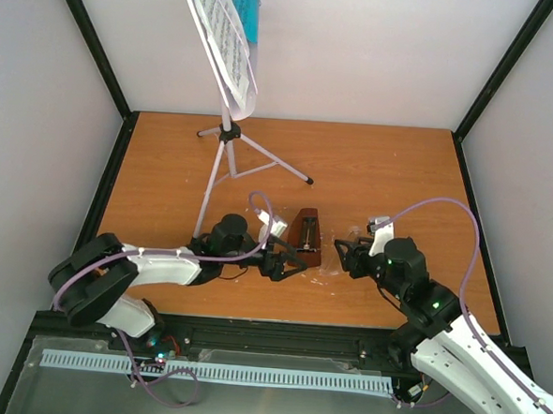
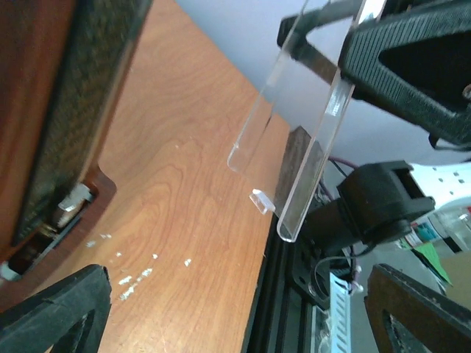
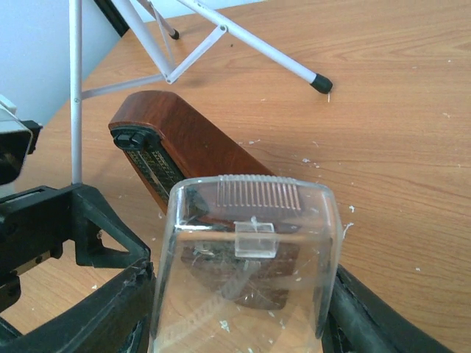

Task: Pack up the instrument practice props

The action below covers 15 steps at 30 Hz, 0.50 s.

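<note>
The brown metronome (image 1: 305, 237) stands upright on the wooden table, also seen in the right wrist view (image 3: 188, 143) and the left wrist view (image 2: 44, 110). Its clear cover (image 3: 246, 272) is off it, and my right gripper (image 3: 239, 309) is shut on the cover's sides, just right of the metronome (image 1: 341, 253). My left gripper (image 1: 287, 262) stands open at the metronome's near side, with nothing between its fingertips (image 2: 235, 316). The cover (image 2: 309, 147) hangs in front of it. At the back the music stand (image 1: 225, 157) stands upright, carrying the white sheet music (image 1: 226, 40) and the teal booklet (image 1: 246, 8).
The stand's tripod legs (image 3: 243, 44) spread just beyond the metronome. White crumbs (image 2: 132, 276) dot the wood. The table's near edge meets a black rail (image 2: 276, 294), with a white slotted strip (image 1: 219, 372) in front of it. Grey walls enclose three sides.
</note>
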### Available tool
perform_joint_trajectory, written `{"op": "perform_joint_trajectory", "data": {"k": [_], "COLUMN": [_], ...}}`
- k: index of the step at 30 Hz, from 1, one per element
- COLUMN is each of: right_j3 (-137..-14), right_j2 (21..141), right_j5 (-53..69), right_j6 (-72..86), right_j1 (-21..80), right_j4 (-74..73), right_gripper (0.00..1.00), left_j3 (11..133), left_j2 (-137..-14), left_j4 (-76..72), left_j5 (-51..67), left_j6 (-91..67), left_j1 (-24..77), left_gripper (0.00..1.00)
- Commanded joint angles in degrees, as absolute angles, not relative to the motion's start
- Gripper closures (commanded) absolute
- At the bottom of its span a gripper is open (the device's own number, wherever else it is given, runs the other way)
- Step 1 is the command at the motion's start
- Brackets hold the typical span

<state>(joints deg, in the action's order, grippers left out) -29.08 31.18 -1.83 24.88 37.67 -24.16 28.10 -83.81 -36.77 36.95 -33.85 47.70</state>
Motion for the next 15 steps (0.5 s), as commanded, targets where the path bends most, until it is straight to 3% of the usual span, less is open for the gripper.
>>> {"op": "perform_joint_trajectory", "data": {"k": [1,15], "right_j3": [-27.9,-26.9], "right_j2": [30.0,28.1], "right_j5": [-2.6,-4.3], "right_j6": [26.1,24.1], "right_j1": [38.1,38.1], "right_j4": [-21.3,-20.8], "right_gripper": [0.44,0.44], "left_j3": [27.9,35.4], "left_j2": [-81.3,-94.3], "left_j4": [-30.1,-35.1], "left_j5": [29.7,32.9], "left_j6": [-32.0,-32.4], "left_j1": [48.1,48.5], "left_gripper": [0.05,0.05]}}
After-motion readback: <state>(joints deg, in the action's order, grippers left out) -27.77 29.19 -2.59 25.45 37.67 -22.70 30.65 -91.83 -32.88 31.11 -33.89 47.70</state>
